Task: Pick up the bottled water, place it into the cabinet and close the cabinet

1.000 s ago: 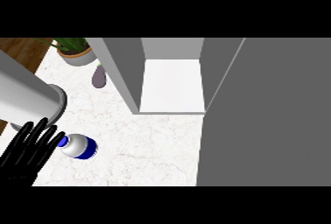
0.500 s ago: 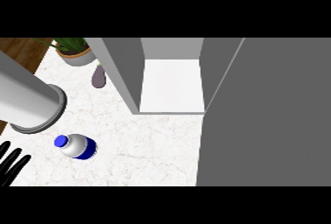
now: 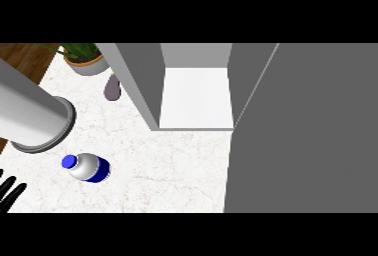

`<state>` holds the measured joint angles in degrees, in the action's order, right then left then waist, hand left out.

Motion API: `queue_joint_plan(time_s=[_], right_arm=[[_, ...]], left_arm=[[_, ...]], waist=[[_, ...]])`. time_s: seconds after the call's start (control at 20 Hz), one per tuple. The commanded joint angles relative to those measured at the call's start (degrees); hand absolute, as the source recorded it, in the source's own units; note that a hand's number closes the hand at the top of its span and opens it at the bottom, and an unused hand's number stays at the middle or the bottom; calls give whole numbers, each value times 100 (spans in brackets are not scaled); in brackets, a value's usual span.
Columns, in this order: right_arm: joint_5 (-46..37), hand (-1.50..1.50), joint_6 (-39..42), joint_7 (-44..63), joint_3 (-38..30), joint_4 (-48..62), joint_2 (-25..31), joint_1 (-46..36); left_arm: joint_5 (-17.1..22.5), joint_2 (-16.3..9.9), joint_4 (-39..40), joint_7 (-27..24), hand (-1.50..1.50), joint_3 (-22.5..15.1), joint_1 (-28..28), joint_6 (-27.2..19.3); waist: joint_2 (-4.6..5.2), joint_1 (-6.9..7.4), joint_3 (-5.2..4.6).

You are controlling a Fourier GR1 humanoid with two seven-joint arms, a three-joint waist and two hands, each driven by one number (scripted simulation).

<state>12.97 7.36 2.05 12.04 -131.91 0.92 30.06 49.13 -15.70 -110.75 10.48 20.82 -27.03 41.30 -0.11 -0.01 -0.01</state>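
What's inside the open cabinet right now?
Only a bare white shelf shows inside the cabinet. Its door hides the right side. The bottled water stands on the counter.

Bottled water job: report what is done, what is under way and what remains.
Done: nothing shows as finished. The bottled water stands on the counter, blue cap up, untouched. Under way: only fingers of the left hand show at the view's lower left edge, straight, apart from the bottle. The right hand is out of view. Left: grasp the bottle, set it on the shelf of the open cabinet, then close the cabinet.
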Motion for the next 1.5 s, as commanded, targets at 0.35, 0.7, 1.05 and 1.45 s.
queue_joint_plan(time_s=[0.35, 0.7, 1.05, 1.45], right_arm=[[-123, -150, 395, -911, 164, 247, 114, 637], [78, -150, 394, -949, -183, 314, 187, 499], [-472, -150, 166, -952, 463, 316, -31, 555], [46, -150, 346, -852, 108, 355, 184, 446]], left_arm=[[-402, 226, 1013, -203, -150, 497, 670, 149], [-1646, 118, 2394, -878, -150, 737, 1660, 549], [-2685, -19, 3424, -1853, -150, 930, 2015, 872], [-3740, -98, 4891, -2563, -150, 585, 2925, 565]], waist=[[0, -31, 1], [9, -48, -2], [9, -29, -4], [15, -41, -3]])
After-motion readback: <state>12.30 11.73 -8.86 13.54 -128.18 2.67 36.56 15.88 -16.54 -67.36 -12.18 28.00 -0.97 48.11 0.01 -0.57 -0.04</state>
